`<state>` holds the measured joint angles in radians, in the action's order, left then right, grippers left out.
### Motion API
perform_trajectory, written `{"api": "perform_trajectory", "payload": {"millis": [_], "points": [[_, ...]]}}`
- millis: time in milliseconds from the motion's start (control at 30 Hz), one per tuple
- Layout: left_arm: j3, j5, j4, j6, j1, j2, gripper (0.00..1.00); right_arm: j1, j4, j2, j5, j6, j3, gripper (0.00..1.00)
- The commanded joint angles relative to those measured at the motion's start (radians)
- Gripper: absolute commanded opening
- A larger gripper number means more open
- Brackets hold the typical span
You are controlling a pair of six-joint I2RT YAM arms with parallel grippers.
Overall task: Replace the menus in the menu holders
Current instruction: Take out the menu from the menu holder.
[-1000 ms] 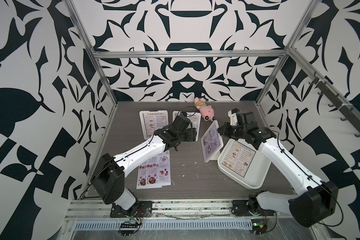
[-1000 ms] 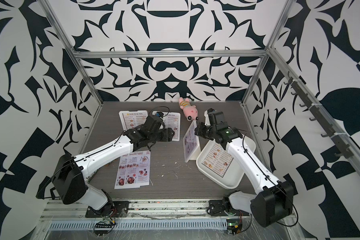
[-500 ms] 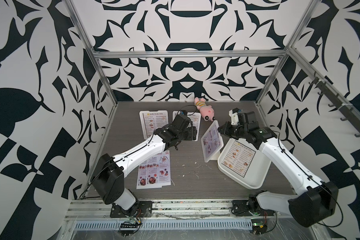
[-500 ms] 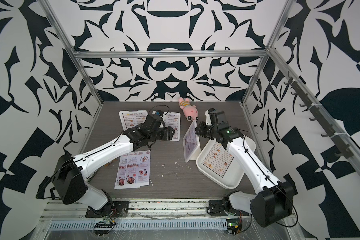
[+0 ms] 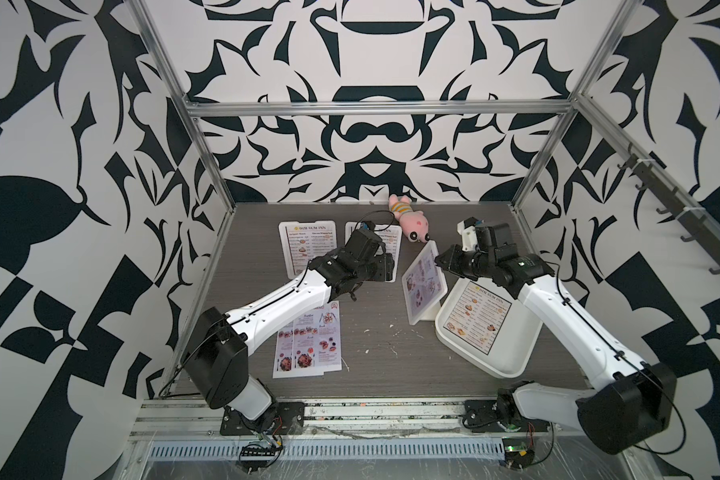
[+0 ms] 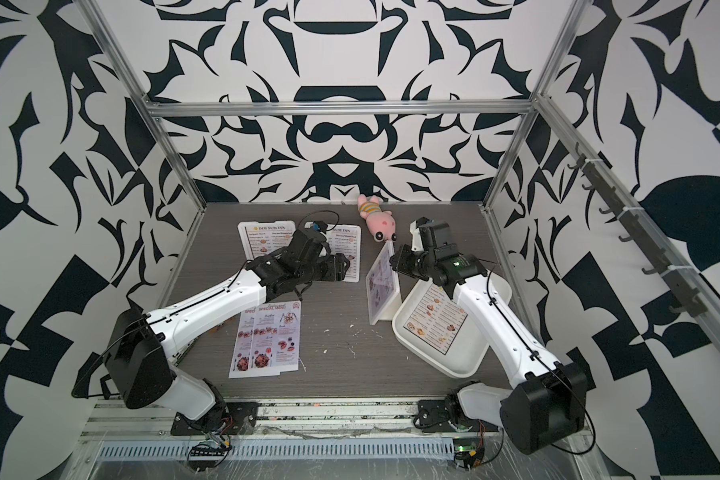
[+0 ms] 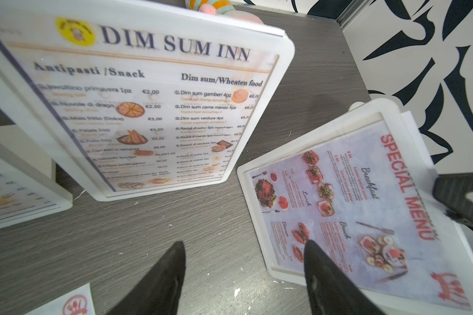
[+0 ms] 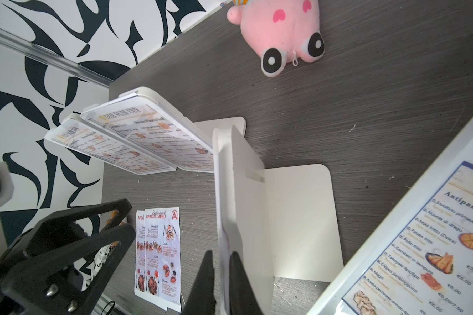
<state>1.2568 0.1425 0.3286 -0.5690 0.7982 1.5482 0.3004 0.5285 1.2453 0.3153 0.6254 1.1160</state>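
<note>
My right gripper (image 8: 221,253) is pinching the SPECIAL MENU sheet (image 7: 352,207) in the menu holder (image 8: 246,196) just right of the worktop's (image 5: 371,365) middle; my fingers (image 8: 202,283) are hiding its rim; my left gripper (image 7: 243,242) is hovering with jaws apart.

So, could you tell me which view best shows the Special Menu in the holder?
The left wrist view: the Special Menu faces it, headings readable. Both top views show it small; the right wrist view, edge-on.
</note>
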Motion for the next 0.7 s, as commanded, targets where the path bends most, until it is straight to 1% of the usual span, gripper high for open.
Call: {"api": "perform_trajectory", "payload": {"millis": [0, 200, 267, 433, 667], "points": [[0.004, 0.014, 0.015, 0.008, 0.003, -0.016, 0.71, -0.004, -0.020, 0.002, 0.030, 0.002, -0.009, 0.09], [-0.005, 0.017, 0.014, 0.008, 0.003, -0.027, 0.70, -0.005, -0.057, 0.005, 0.063, 0.028, -0.016, 0.01], [-0.003, 0.018, 0.014, 0.008, 0.003, -0.028, 0.70, -0.006, -0.067, -0.003, 0.068, 0.041, -0.013, 0.00], [0.001, 0.017, 0.012, 0.009, 0.002, -0.023, 0.71, -0.011, -0.073, -0.019, 0.082, 0.054, 0.009, 0.00], [0.000, 0.017, 0.009, 0.008, 0.003, -0.020, 0.71, -0.030, -0.103, -0.021, 0.125, 0.078, 0.001, 0.00]]}}
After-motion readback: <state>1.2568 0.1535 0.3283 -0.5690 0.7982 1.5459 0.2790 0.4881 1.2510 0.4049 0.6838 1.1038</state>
